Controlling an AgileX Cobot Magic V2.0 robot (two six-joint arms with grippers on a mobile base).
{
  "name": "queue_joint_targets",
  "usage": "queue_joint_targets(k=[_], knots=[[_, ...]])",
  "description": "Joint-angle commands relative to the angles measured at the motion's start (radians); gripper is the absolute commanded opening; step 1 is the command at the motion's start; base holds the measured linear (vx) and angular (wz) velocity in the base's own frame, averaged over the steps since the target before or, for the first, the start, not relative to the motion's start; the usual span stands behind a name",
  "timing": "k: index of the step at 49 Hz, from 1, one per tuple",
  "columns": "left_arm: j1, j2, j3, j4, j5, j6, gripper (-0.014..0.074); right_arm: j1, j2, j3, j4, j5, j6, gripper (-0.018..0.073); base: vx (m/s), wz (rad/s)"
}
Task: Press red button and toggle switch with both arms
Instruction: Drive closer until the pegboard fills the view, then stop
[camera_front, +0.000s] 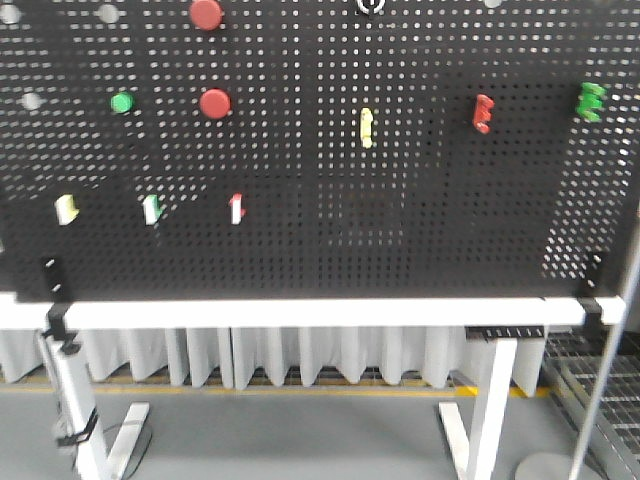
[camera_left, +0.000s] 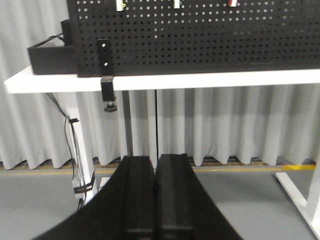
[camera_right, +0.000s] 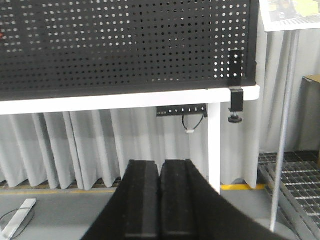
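A black pegboard (camera_front: 320, 240) stands upright on a white table (camera_front: 300, 312). Two round red buttons are on it, one at the top edge (camera_front: 206, 13) and one lower (camera_front: 215, 103), with a green button (camera_front: 122, 102) to their left. Toggle switches sit in a lower-left row: yellow (camera_front: 66, 209), green (camera_front: 152, 208), red (camera_front: 236, 208). Further right are a yellow (camera_front: 366, 127), a red (camera_front: 483, 113) and a green one (camera_front: 590, 101). Neither arm shows in the front view. My left gripper (camera_left: 155, 159) and right gripper (camera_right: 160, 163) are both shut on nothing, low and well back from the board.
A clamp (camera_left: 107, 92) holds the board at the table's left end, and another clamp (camera_right: 235, 97) at the right end. White curtains hang under the table. A thin metal stand pole (camera_right: 282, 130) rises on the right. Table legs (camera_front: 490, 410) reach the grey floor.
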Motion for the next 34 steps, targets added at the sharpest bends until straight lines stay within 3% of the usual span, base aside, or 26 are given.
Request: queue_joint_targets(k=[1,34], knots=[[-0.002,-0.016,0.034,-0.010,-0.085,-0.008,0.0002,-0.004,-0.016,0.011,-0.004,-0.086,-0.005,0.0000,0.40,-0.04],[-0.002,-0.016,0.034,-0.010,-0.085,-0.008,0.0002,-0.004,-0.016,0.011,-0.004,-0.086,-0.005,0.0000,0.31,-0.01]])
